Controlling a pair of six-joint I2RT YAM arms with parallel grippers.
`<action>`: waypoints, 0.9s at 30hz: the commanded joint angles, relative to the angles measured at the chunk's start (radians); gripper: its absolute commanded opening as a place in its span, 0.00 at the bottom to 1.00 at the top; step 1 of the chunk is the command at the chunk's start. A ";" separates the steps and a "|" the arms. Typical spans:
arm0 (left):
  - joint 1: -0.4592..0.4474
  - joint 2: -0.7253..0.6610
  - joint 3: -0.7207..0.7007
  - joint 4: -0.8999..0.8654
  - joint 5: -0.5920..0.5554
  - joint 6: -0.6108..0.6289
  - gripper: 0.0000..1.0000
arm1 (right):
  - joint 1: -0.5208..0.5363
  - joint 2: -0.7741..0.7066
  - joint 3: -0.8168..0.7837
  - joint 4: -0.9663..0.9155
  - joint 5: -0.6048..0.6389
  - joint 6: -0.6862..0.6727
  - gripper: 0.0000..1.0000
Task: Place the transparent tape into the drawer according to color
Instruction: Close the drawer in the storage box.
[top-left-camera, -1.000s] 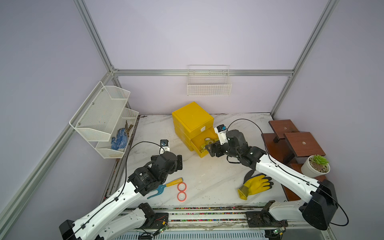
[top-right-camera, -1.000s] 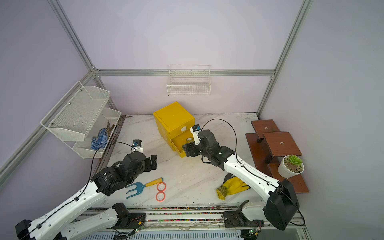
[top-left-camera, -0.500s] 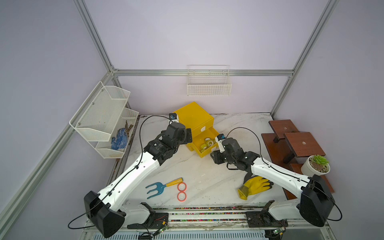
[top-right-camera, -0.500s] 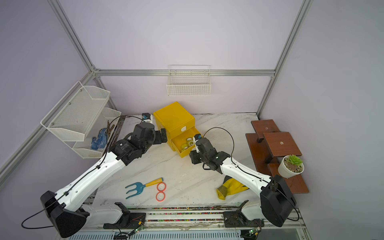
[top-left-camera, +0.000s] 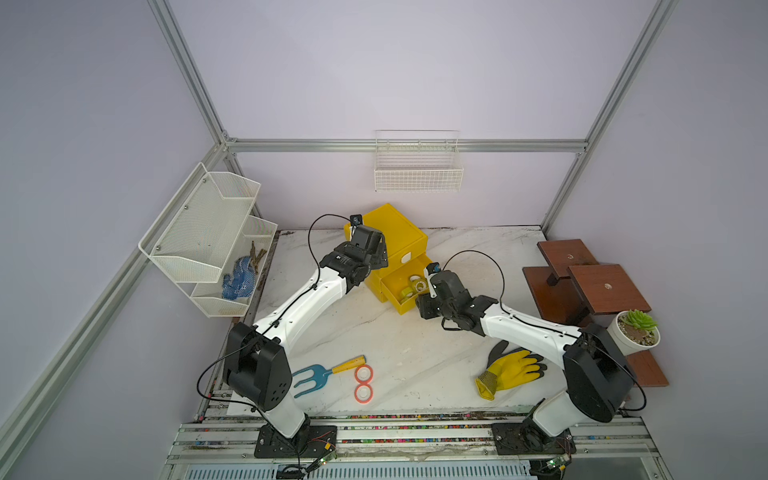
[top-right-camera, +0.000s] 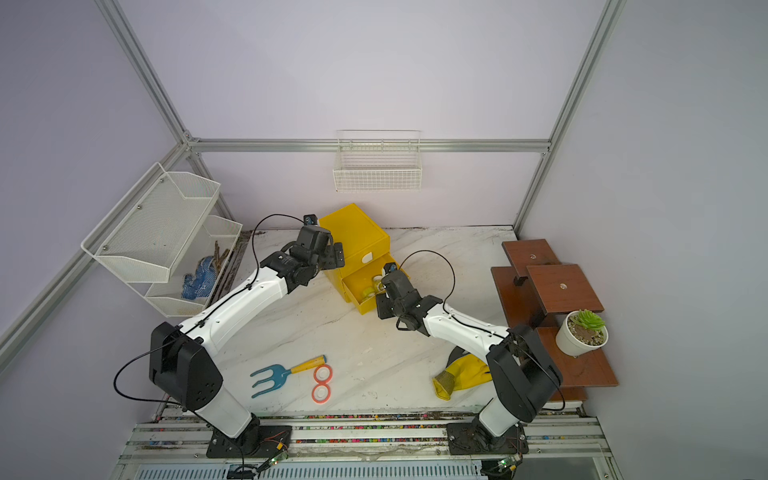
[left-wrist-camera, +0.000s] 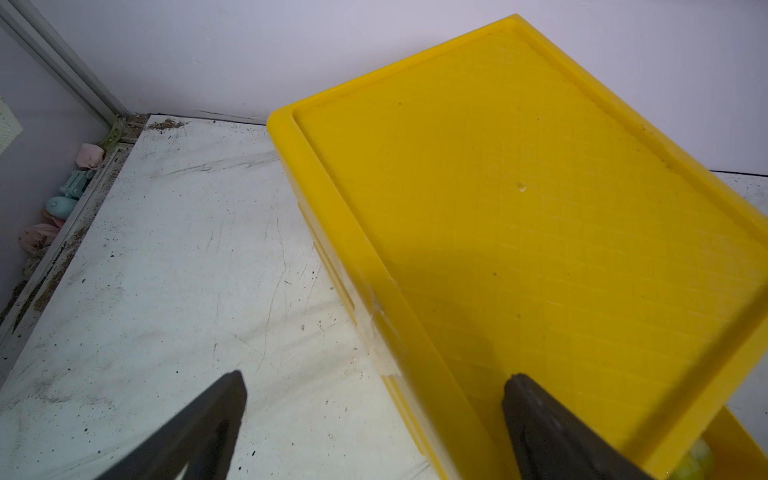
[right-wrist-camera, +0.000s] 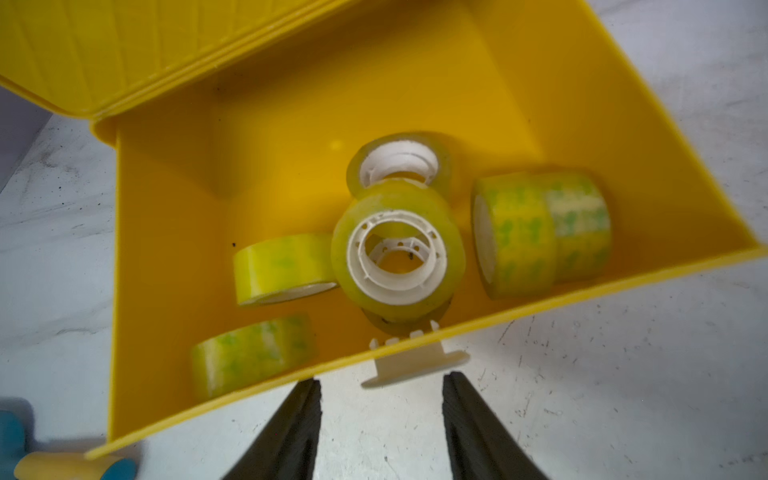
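**Yellow-green rolls in the open drawer, two pink rings out on the desk**

My right pincer (right-wrist-camera: 381, 380) sits just in front of the open bottom drawer (right-wrist-camera: 166, 208) of the yellow cabinet (top-left-camera: 386, 232). Its two fingers are parted and nothing is held between them. The drawer's white handle (right-wrist-camera: 411, 361) is just ahead of the fingertips, and I cannot tell whether they touch it.

From that wrist I look straight into the drawer at the yellow-green tape rolls (right-wrist-camera: 397, 249). There are at least six, all with white cores. One lies on top of others in the middle, and two stand on edge side by side against one side wall. Two more lie toward the opposite side.

In both top views this drawer is pulled out toward the middle of the desk (top-left-camera: 415, 353), while the top drawer (top-left-camera: 411, 254) is pushed in.

My left pincer (left-wrist-camera: 374, 376) is spread wide and empty at the cabinet's top edge. One finger is over the yellow top and the other over bare desk beside it.

The two pink-red tape rings (top-left-camera: 363, 374) lie flat near the front of the desk, one just beside the other. They are next to the yellow handle of a blue hand fork (top-left-camera: 316, 376) and well apart from the cabinet. A yellow glove (top-left-camera: 511, 372) lies on the desk near the base of my right arm.
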 joint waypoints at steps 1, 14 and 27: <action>0.010 0.021 0.001 -0.029 0.027 0.000 1.00 | -0.013 0.050 0.048 0.164 -0.002 -0.006 0.52; 0.011 0.032 -0.030 -0.034 0.055 -0.002 1.00 | -0.016 0.263 0.204 0.382 -0.012 0.047 0.53; 0.011 0.049 -0.029 -0.048 0.088 -0.020 1.00 | -0.018 0.235 0.137 0.464 -0.023 0.082 0.61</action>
